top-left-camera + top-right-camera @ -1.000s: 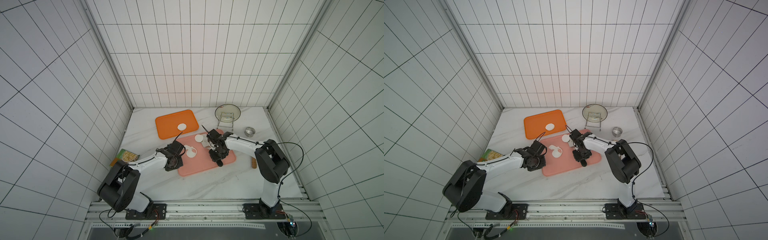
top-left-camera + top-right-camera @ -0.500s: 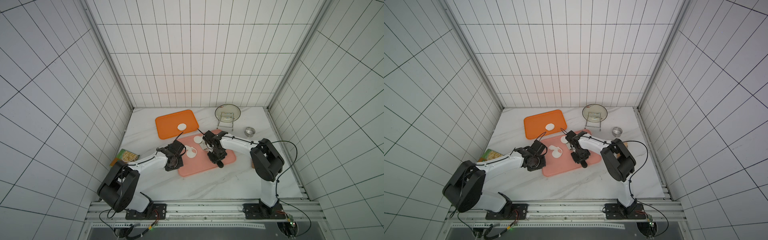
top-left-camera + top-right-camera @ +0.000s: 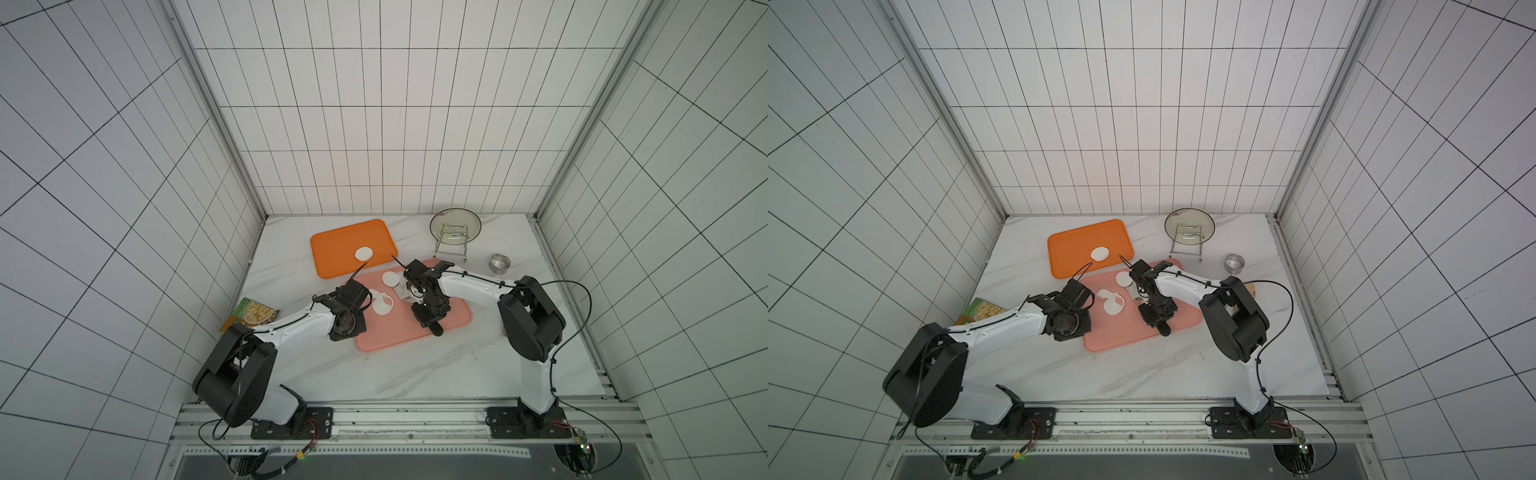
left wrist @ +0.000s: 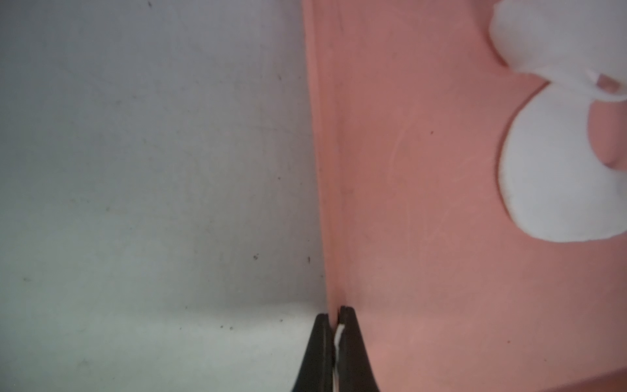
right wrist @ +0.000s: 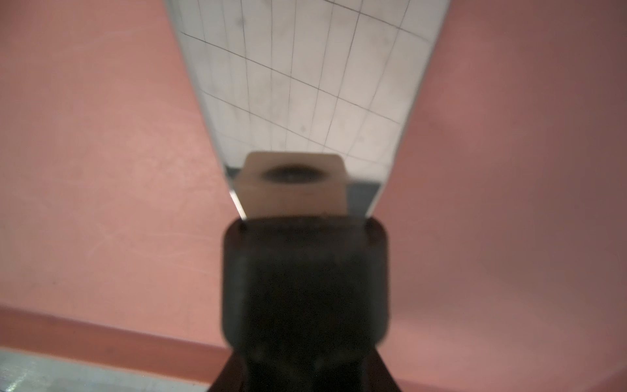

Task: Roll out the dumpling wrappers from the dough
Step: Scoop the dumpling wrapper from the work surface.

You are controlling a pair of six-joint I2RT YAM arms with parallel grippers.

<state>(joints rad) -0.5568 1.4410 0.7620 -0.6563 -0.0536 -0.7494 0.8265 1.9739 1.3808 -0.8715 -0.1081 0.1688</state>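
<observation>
**Operator:** Both pincers are busy, nearest me. My left gripper (image 4: 336,310) has its jaws pressed together on the left rim of the pink board (image 4: 424,237), pinning it down, as far as the wrist view lets me judge. My right gripper (image 3: 430,313) is clamped on the black handle of the scraper (image 5: 305,85), with the blade pointing away from me over the board. I can't tell whether the blade touches the board.

**Colleague:** Where's the dough?

**Operator:** Just past the left gripper, flat on the board. The dough (image 4: 549,176) is a thin, ragged scrap with a round bite cut out of it. In both top views it lies between the two grippers.

**Colleague:** Could you pinch it up?

**Operator:** I wouldn't. It looks soft, limp and probably tacky, so I'd expect it to stretch or tear if I took it by an edge. I'd slide the blade under its broad lobe, away from the thin strip beside the cutout, and lift from below.

**Colleague:** And the finished rounds?

**Operator:** Farther on, one wrapper (image 3: 390,278) lies on the board close to the scraper. Farthest off, a second wrapper (image 3: 363,253) sits on the orange tray (image 3: 336,253). I reckon both are light, floppy and easily creased. I'd support them from beneath across the full width, never by the rim.
</observation>
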